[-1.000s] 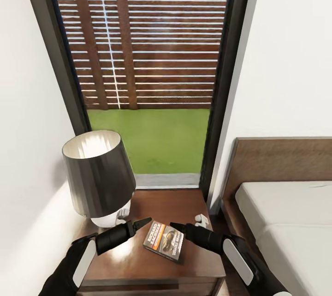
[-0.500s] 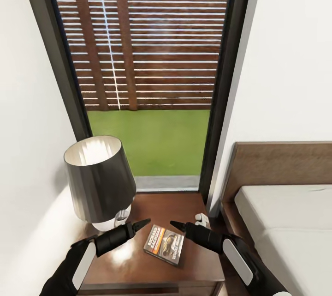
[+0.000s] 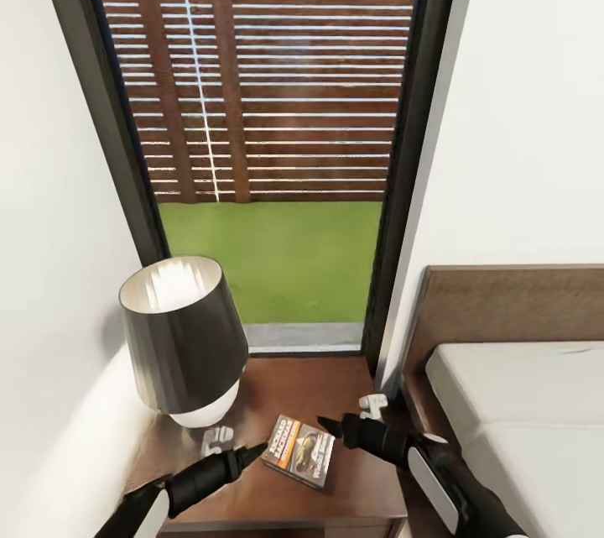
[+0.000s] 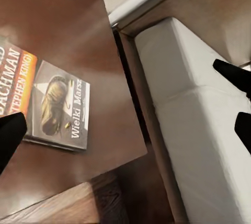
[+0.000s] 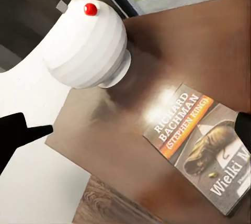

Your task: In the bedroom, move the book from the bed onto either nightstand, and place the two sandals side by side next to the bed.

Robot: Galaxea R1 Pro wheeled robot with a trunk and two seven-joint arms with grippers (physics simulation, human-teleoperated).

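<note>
Left end effector (image 3: 248,456) low over nightstand (image 3: 335,378) front, tip just beside book (image 3: 299,450) left edge, not touching as far as visible; fingers look together in head view, but left wrist view shows dark finger (image 4: 10,132) at one frame edge and others at opposite edge, so open vs closed: cannot tell. Right end effector (image 3: 327,424) over nightstand right half, tip just above/beside book's far right corner; holding nothing; open or closed: cannot tell either. Right wrist view shows one dark fingertip (image 5: 23,132) off nightstand edge, book (image 5: 204,140) between it and opposite frame edge.

Book flat on nightstand top, cover up, rotated diagonal, near front edge. Cover: white lettering, orange band, shoe-like picture; readable in left wrist view (image 4: 49,101). Free of both end effectors.

Lamp (image 3: 180,336) on nightstand's left rear: dark shade, white round base (image 5: 86,43) with red dot on top. Small white piece seen at nightstand's right edge is part of right arm. Another small white piece seen near lamp base is part of left arm.

Bed (image 3: 520,404) right of nightstand, narrow gap between; pale mattress, brown headboard (image 3: 512,303). Window (image 3: 277,143) behind nightstand: slatted fence, grass.
</note>
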